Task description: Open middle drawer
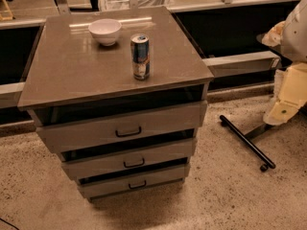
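Note:
A grey-brown cabinet (72, 71) with three drawers stands in the centre. The middle drawer (96, 163) has a flat front and a small black bar handle (134, 163). A dark gap shows above its front. Its front lies about in line with the top drawer (76, 133) and the bottom drawer (103, 187). My gripper (287, 99), a cream and white part of the arm, is at the right edge of the view. It is far to the right of the cabinet, above the floor, and touches nothing.
A white bowl (105, 31) and a blue and silver can (140, 56) stand on the cabinet top. A black bar with small wheels (247, 143) lies on the speckled floor at the right. A low ledge and railing (240, 61) run behind the cabinet.

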Robot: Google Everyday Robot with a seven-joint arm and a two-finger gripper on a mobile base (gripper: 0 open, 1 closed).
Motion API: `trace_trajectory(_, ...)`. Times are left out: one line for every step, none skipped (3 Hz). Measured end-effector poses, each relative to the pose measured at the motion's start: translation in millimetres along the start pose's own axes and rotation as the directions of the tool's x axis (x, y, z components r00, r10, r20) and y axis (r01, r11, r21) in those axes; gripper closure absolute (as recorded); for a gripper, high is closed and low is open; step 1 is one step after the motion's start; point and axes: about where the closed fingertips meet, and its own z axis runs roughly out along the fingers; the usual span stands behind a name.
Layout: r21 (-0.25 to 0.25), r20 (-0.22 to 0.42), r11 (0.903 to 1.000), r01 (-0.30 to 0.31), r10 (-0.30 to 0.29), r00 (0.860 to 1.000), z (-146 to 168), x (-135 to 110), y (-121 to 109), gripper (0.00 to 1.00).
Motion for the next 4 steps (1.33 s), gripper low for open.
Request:
trace_trajectory(0.000,0.000,1.0000,0.000,0.000,1.000,0,0,0,0.00)
trace_trajectory(-0.034,0.046,0.9993,-0.014,0.016,0.999,31,11,10,0.00)
trace_trajectory(-0.261,0.148,0.9552,-0.140,0.183,0.972,126,48,51,0.00)
trace_trajectory(-0.361,0.197,0.9183,-0.162,0.245,0.949,157,42,57,0.00)
